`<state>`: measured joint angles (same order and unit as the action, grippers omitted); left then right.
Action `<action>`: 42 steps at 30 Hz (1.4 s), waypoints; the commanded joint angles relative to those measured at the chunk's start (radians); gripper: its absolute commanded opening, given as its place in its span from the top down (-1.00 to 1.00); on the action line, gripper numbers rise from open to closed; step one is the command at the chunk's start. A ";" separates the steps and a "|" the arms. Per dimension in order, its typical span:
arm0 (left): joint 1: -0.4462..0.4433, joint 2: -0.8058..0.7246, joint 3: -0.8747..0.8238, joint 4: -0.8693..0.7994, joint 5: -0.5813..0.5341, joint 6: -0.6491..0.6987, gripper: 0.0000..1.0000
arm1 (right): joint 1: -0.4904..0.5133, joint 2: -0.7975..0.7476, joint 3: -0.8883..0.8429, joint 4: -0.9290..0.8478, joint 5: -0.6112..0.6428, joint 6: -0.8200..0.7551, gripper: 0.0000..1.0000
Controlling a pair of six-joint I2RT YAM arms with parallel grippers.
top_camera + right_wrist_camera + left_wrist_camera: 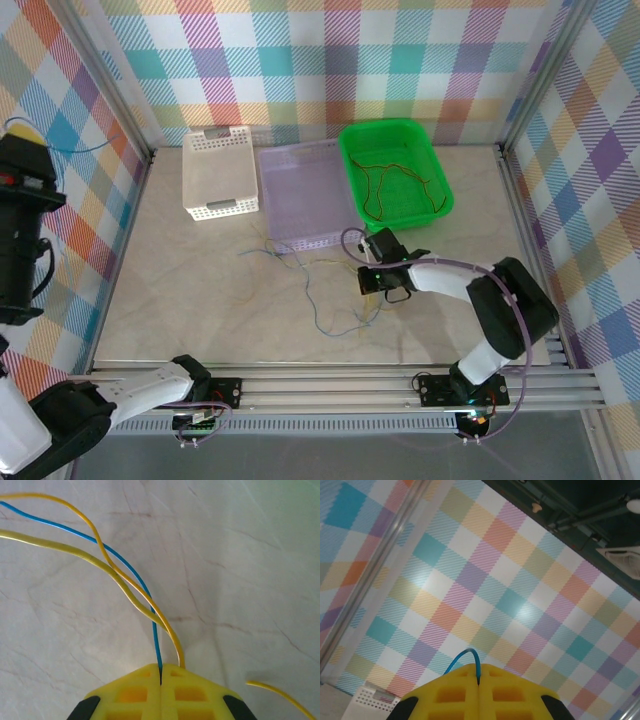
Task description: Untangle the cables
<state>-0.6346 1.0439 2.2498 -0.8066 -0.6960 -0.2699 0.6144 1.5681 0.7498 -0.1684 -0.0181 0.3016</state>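
A loose tangle of thin cables [322, 296], blue-grey and yellow, lies on the marble table in front of the purple basket. My right gripper [376, 292] moves low at the tangle's right end. In the right wrist view its yellow fingers [130, 695] are shut on a blue cable [156, 640], and two yellow cables [122, 582] cross beside it. My left gripper [24, 130] is raised high at the far left, shut [479, 682] on a short loop of blue cable [466, 653]. A red-orange cable [372, 190] lies inside the green basket [441, 165].
A white basket [220, 208] stands at the back left and a purple basket [285, 165] between it and the green one. Checked walls and metal posts close in the table. A rail with both arm bases runs along the near edge.
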 commanded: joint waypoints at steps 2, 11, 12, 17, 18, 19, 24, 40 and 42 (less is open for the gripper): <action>-0.008 0.077 0.042 0.035 0.089 -0.006 1.00 | -0.007 -0.170 -0.101 0.139 0.005 -0.004 1.00; -0.008 0.178 0.106 0.059 0.136 0.018 1.00 | -0.008 -0.442 -0.270 0.310 0.038 0.010 1.00; -0.008 0.184 0.110 0.065 0.138 0.022 1.00 | -0.008 -0.459 -0.279 0.317 0.041 0.012 1.00; -0.008 0.245 0.140 0.089 0.165 0.034 1.00 | -0.009 -0.562 -0.335 0.371 0.053 0.018 1.00; -0.008 0.257 0.145 0.098 0.167 0.036 1.00 | -0.010 -0.579 -0.345 0.381 0.053 0.022 1.00; -0.008 0.272 0.149 0.110 0.168 0.039 1.00 | -0.010 -0.598 -0.356 0.390 0.052 0.024 1.00; -0.008 0.352 0.172 0.171 0.179 0.049 1.00 | -0.010 -0.634 -0.372 0.404 0.038 0.026 1.00; 0.065 0.594 0.251 0.289 0.239 0.020 1.00 | -0.010 -0.595 -0.352 0.424 -0.055 0.037 1.00; 0.076 0.610 0.251 0.295 0.250 0.011 1.00 | -0.010 -0.600 -0.351 0.423 -0.062 0.037 1.00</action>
<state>-0.5743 1.6516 2.4657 -0.5762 -0.4736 -0.2394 0.6086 0.9733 0.3851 0.2096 -0.0471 0.3290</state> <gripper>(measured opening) 0.045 0.056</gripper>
